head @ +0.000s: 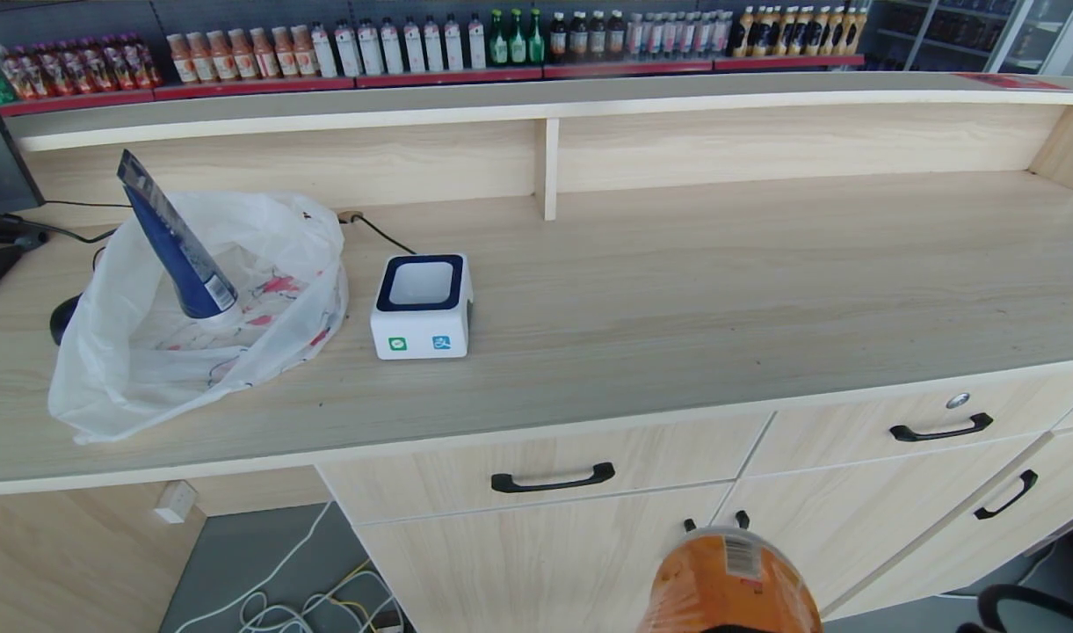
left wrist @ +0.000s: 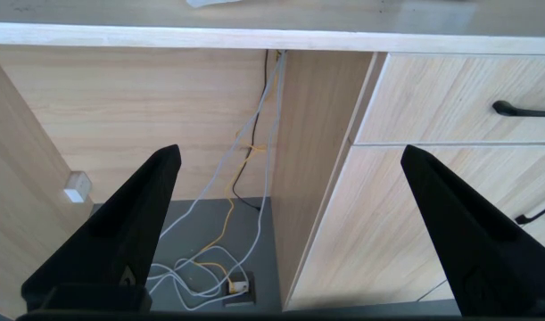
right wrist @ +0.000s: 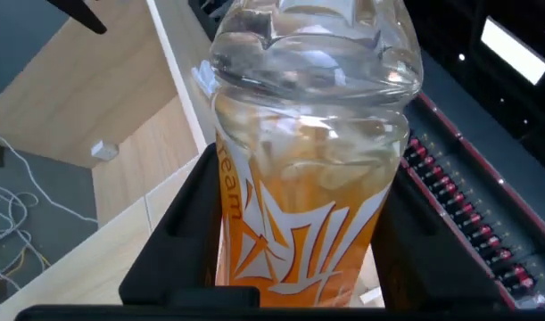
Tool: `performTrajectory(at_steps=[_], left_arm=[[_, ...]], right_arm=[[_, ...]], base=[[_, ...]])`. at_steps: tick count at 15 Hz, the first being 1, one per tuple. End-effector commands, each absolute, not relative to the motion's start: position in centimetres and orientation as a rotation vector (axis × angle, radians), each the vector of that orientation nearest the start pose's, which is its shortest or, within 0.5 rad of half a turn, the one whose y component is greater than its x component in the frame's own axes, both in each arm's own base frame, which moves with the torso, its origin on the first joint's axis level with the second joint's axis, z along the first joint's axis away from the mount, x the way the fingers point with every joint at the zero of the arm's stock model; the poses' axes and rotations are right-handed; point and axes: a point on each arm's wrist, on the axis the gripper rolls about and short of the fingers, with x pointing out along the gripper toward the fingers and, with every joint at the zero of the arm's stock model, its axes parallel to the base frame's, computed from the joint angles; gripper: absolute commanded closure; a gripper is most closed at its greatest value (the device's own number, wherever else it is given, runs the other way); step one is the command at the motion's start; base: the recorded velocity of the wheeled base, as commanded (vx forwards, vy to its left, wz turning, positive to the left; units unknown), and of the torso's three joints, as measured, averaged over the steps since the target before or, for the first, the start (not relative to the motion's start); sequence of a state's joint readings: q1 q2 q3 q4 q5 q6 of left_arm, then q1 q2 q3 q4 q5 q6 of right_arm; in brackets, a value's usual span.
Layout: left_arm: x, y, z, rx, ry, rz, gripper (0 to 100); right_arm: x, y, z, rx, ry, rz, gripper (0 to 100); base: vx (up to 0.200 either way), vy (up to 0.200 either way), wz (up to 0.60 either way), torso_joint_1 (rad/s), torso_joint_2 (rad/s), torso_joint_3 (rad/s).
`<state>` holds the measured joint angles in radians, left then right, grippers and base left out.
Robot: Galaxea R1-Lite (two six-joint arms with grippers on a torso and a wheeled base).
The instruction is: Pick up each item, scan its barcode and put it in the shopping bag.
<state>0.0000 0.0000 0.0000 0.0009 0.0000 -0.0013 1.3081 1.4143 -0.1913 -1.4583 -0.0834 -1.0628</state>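
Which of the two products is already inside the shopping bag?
The blue tube, leaning in the white bag; the orange bottle is in the right gripper, in front of the counter.

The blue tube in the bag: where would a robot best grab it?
Probably the upper half, from above: the tube stands cap-down and leaning, its flat end clear above the bag, whose plastic surrounds the lower part.

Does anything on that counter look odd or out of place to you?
Only the blue tube: it stands tilted in the shopping bag, its flat end poking above the rim. Nothing looks spilled or broken.
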Motion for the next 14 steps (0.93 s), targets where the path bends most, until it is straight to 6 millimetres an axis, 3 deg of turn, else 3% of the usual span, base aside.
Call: performTrajectory(at_steps=[1, 7, 14], left_arm=[[-2.3, 0.0, 7.5, -0.002, 0.002, 0.000, 0], [-2.3, 0.0, 7.5, -0.003, 0.000, 0.000, 0], [-2.3, 0.0, 7.5, -0.002, 0.002, 0.000, 0]], right_arm=[[5.0, 17.2, 17.9, -0.726, -0.747, 0.964, 100], [6.8, 15.5, 18.7, -0.504, -0.580, 0.852, 100], [11.8, 12.4, 21.4, -0.244, -0.490, 0.553, 100]], base=[[0.000, 0.000, 0.00, 0.000, 0.00, 0.000], [0.000, 0.000, 0.00, 0.000, 0.00, 0.000], [0.000, 0.000, 0.00, 0.000, 0.00, 0.000]])
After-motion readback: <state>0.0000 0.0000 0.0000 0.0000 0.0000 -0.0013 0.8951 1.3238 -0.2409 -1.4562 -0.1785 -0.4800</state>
